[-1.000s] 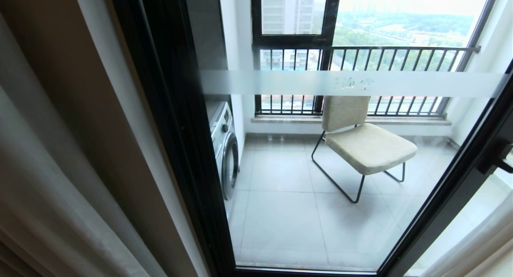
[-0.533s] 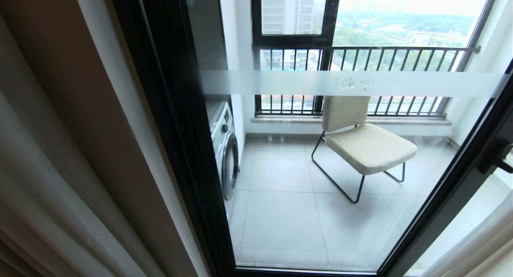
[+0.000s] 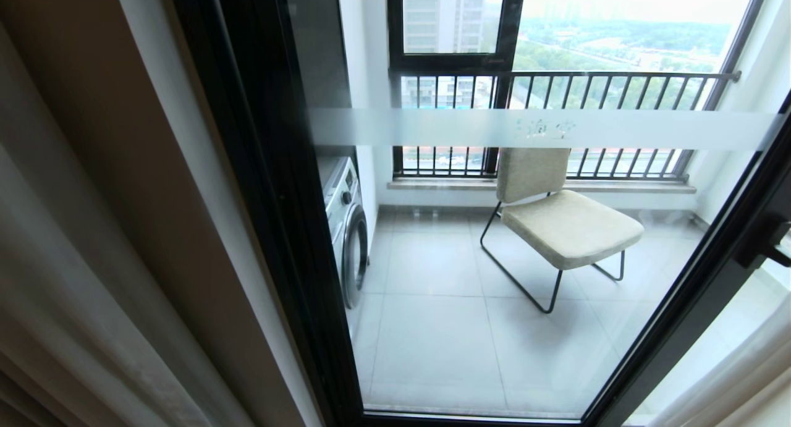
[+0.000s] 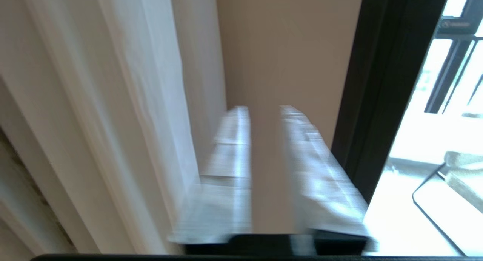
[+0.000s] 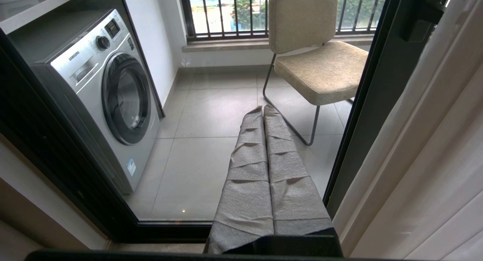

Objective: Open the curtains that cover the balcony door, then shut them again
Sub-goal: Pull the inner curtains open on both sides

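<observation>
Here the left gripper [image 4: 264, 113], cloth-wrapped, stands parted and empty beside the pleated curtains [image 4: 124, 102]; the right gripper [image 5: 263, 110] is clenched before the glass balcony door [image 5: 211, 102].

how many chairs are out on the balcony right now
1. The chair stands on the balcony tiles behind the balcony door, right of the washing machine. Others could be hidden behind the curtains.

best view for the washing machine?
Right wrist view: the washing machine shows its whole front, drum door and control panel, through the balcony door. The head view gives only a narrow slice past the door frame. The left wrist view shows none.
</observation>
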